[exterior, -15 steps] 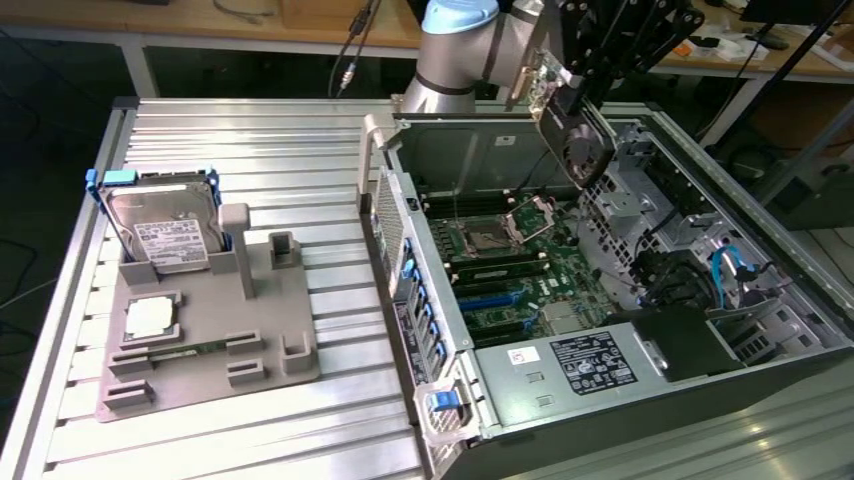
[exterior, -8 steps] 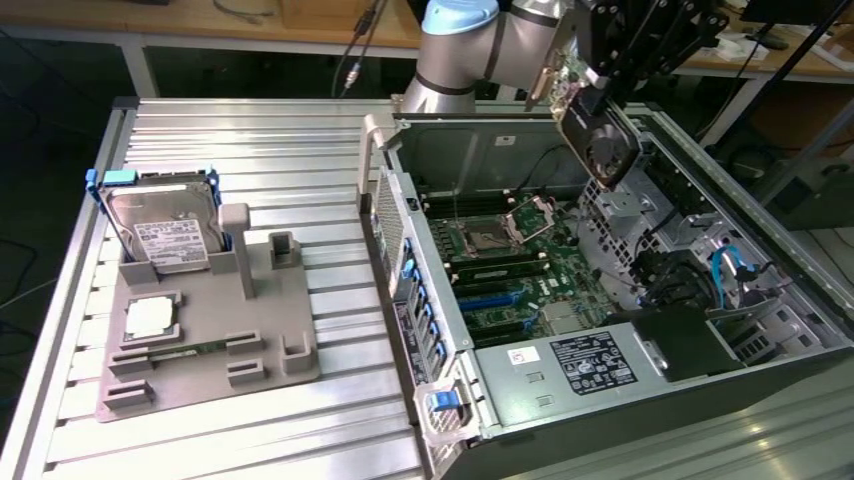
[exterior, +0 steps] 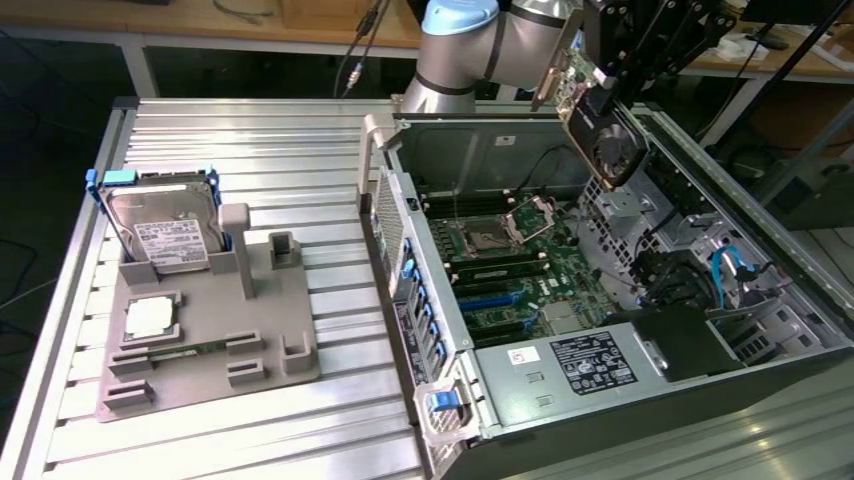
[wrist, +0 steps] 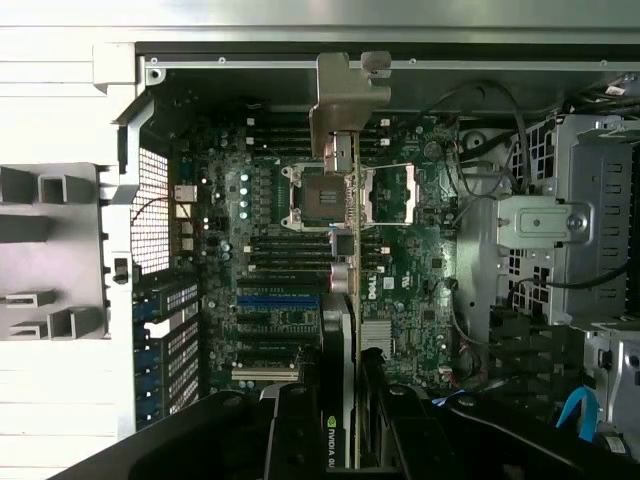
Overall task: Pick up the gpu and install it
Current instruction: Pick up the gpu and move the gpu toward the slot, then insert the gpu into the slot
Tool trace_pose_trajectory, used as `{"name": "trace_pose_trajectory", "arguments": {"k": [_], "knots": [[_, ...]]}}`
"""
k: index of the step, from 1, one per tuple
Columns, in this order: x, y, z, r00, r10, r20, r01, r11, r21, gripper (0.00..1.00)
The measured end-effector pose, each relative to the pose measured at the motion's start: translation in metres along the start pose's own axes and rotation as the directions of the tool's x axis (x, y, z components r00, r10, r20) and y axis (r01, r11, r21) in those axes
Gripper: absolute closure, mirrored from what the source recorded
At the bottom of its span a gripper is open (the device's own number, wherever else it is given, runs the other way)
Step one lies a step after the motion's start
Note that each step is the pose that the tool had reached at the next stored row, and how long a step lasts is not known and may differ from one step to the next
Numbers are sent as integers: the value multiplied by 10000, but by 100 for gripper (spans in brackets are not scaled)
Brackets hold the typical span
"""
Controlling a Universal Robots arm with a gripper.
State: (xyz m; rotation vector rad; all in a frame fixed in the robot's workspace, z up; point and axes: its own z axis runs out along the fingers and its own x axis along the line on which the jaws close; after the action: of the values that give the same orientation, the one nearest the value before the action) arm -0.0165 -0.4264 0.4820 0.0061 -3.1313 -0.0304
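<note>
My gripper (exterior: 610, 80) is shut on the gpu (exterior: 601, 130), a dark flat card with a round fan and a silvery metal bracket. It hangs tilted in the air over the far part of the open computer case (exterior: 441, 400), well clear of the motherboard (exterior: 514, 265). In the wrist view the gpu (wrist: 347, 290) shows edge-on between the black fingers (wrist: 295, 435), with its metal bracket (wrist: 348, 95) pointing at the case's rear wall. It lines up over the processor socket (wrist: 305, 195) and the expansion slots (wrist: 278, 300) below.
On the exterior view's left, a grey fixture (exterior: 274, 340) on the ribbed metal table (exterior: 240, 130) holds the silver hard drive in its blue frame (exterior: 160, 230), a processor chip (exterior: 150, 318) and a green memory stick (exterior: 174, 350). Drive cages and cables (exterior: 727, 265) crowd the case's right side.
</note>
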Motion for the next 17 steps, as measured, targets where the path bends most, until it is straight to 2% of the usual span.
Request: {"name": "trace_pose_trajectory", "arguments": {"k": [12,15,17], "knots": [[0,0,0,10000,-69,0,69,10000,0,73],[0,0,0,9979,-649,-12,649,9979,5,73],[0,0,1,9940,-1096,-21,1096,9940,10,73]]}}
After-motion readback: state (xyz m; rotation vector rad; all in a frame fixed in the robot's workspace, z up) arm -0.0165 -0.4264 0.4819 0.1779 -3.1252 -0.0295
